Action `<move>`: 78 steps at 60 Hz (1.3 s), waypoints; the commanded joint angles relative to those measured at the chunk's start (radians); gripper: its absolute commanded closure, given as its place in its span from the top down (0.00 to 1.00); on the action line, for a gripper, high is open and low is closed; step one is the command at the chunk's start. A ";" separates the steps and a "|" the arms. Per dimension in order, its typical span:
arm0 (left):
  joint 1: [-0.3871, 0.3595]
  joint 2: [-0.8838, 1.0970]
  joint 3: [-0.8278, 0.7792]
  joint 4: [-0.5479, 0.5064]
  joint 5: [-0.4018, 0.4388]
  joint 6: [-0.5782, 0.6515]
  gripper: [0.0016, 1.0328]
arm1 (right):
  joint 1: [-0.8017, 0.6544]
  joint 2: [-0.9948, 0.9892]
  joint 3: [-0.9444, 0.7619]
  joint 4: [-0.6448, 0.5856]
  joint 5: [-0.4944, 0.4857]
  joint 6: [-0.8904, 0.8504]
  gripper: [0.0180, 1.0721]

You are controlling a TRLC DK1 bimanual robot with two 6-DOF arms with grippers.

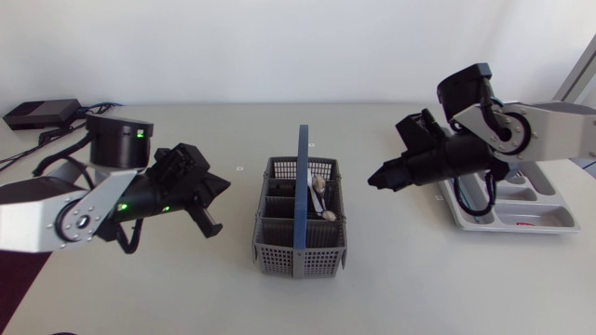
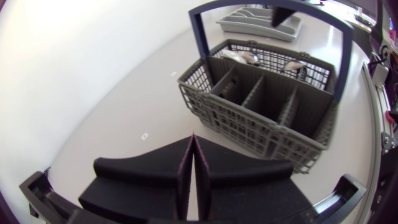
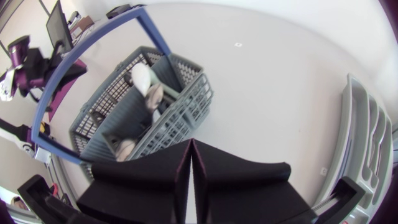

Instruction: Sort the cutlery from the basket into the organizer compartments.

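The grey cutlery basket (image 1: 300,244) with a blue handle (image 1: 302,177) stands mid-table, and a few metal spoons (image 1: 319,195) sit in its right rear cell. At the right is the grey organizer (image 1: 549,221). My left gripper (image 1: 224,183) hangs left of the basket, shut and empty. From the right, my right gripper (image 1: 374,179) points at the basket, also shut on nothing. Ahead of the left gripper (image 2: 193,142) lies the basket (image 2: 249,118), with the organizer (image 2: 261,23) beyond. The right gripper (image 3: 189,144) faces the basket (image 3: 186,102) and its spoons (image 3: 149,87), with the organizer (image 3: 367,143) beside it.
A black box (image 1: 39,113) with cables lies at the far left corner of the table. Bare tabletop shows between each gripper and the basket, and in front of the basket.
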 commanded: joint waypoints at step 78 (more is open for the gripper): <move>-0.182 -0.046 -0.193 0.016 0.119 -0.029 0.03 | 0.004 0.544 0.541 -0.026 -0.105 0.056 0.06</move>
